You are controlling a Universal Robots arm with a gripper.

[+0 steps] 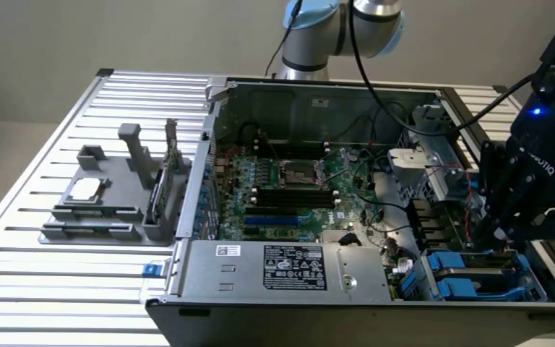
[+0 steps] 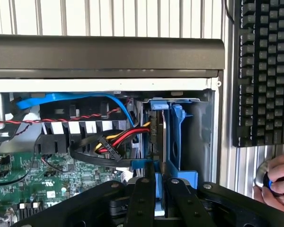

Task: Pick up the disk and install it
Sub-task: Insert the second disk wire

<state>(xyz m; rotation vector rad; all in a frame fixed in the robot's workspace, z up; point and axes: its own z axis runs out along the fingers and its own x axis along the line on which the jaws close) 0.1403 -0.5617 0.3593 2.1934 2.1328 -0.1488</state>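
The disk (image 2: 173,137) stands on edge in the drive bay at the corner of the open computer case. I see its grey metal side framed by the blue plastic carrier. My gripper (image 2: 155,187) has both black fingers pressed close together on the near edge of that blue carrier. In the exterior view the gripper (image 1: 497,235) reaches down into the case at the exterior view's right, just above the blue carrier (image 1: 475,282) in the bay. The disk's label face is hidden.
Red, yellow and black cables (image 2: 116,142) run beside the bay. The motherboard (image 1: 287,184) and the grey power-supply box (image 1: 292,267) lie in the case. A grey fixture (image 1: 104,202) sits on the slatted table. A keyboard (image 2: 265,71) and a hand (image 2: 279,184) on a mouse lie outside the case wall.
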